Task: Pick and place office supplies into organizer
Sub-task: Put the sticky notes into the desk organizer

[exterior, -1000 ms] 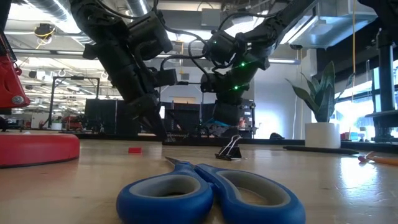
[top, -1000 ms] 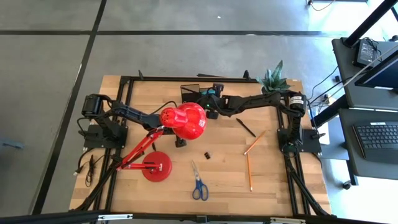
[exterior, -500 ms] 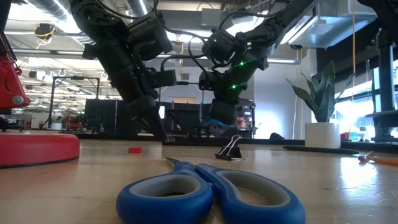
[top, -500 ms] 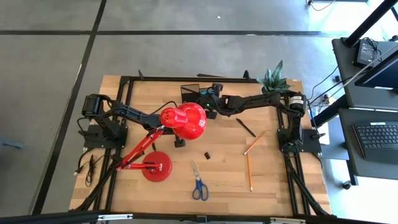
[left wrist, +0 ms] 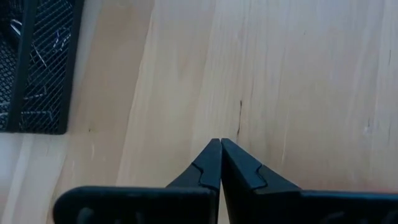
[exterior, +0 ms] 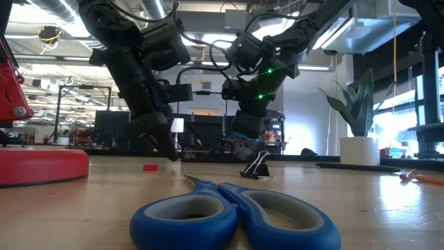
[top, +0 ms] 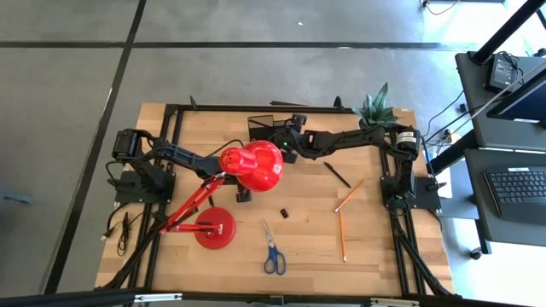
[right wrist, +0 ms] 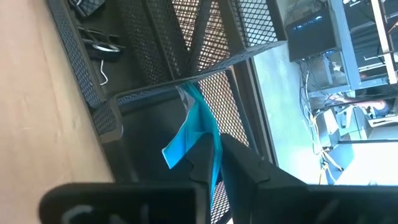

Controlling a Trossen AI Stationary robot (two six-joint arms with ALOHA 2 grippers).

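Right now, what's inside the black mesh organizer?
In the organizer, the right wrist view shows a blue piece hanging between the right gripper jaws over a compartment, and binder clips in another. Mesh walls and the gripper cover the rest.

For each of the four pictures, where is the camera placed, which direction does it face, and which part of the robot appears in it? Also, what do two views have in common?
High view: above the table, facing straight down; both arms, red lamp, scissors.
Low view: at table-top height, facing level across; scissors close, both arms coming down behind.
Left wrist view: on the left arm, facing bare wood; left pincer shut.
Right wrist view: on the right arm, facing into the mesh organizer; right pincer with a blue item between its fingers.
Shared: the organizer also shows in the left wrist view.
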